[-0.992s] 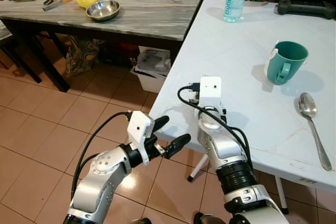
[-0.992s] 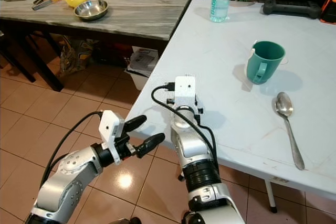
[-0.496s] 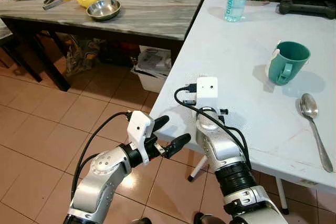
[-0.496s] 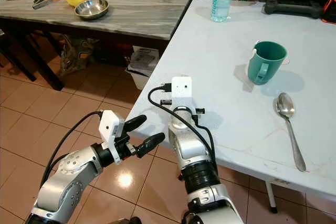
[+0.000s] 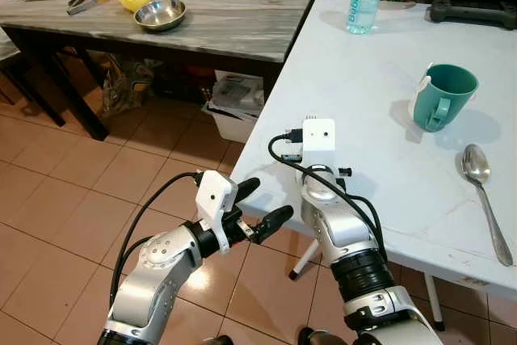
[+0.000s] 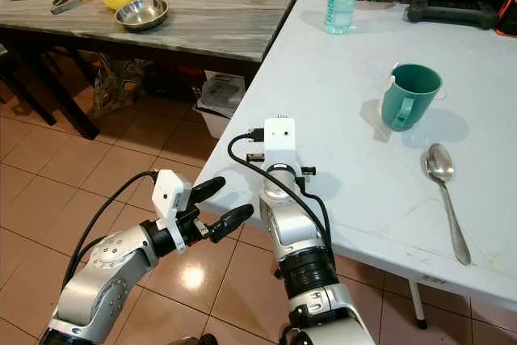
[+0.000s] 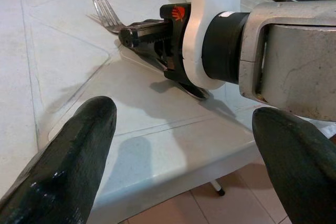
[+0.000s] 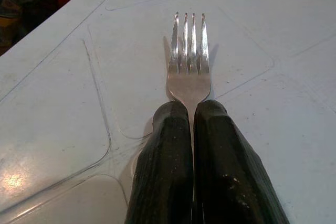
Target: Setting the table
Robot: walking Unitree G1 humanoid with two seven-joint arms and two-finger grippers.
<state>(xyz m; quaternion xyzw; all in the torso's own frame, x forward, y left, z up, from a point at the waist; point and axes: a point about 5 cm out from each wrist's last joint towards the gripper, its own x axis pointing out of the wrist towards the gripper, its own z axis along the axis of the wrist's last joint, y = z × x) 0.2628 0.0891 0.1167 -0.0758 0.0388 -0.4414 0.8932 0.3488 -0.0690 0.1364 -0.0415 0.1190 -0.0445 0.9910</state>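
Right arm has shifted slightly left over the white plastic table since a second ago; cup and spoon unmoved.
Right gripper fingers pinched together on the silver metal fork, tines flat on the table near its left edge. Left gripper wide open, holding nothing, off that edge over the floor. Green plastic mug and silver metal spoon toward the right edge.
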